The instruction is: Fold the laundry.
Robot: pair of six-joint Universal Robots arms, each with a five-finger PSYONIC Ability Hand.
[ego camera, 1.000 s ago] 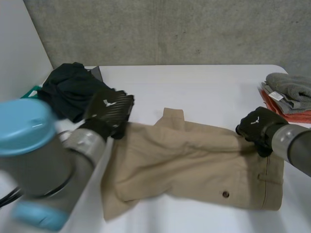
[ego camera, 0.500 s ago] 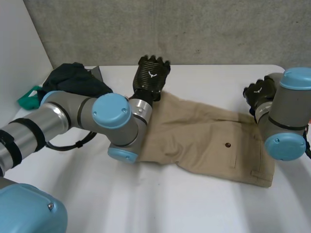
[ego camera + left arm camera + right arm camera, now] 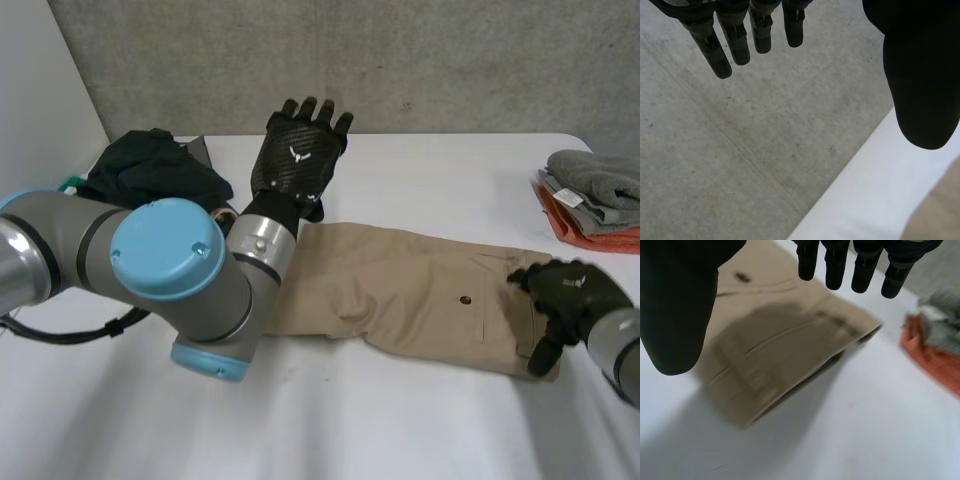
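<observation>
Presently, tan trousers (image 3: 400,290) flat on white worktop (image 3: 430,170); right hand (image 3: 570,295) over waistband end, fingers (image 3: 835,270) straight, empty; left hand (image 3: 293,160) held high by opposite end, fingers (image 3: 720,50) straight, empty.

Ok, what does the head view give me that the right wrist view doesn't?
Head view: the left hand, open and held up at one end of the beige shorts, and a dark clothes pile. Right wrist view: the shorts' open end side-on, straight fingers over it. Both: the shorts, the right hand, the folded towel stack.
</observation>
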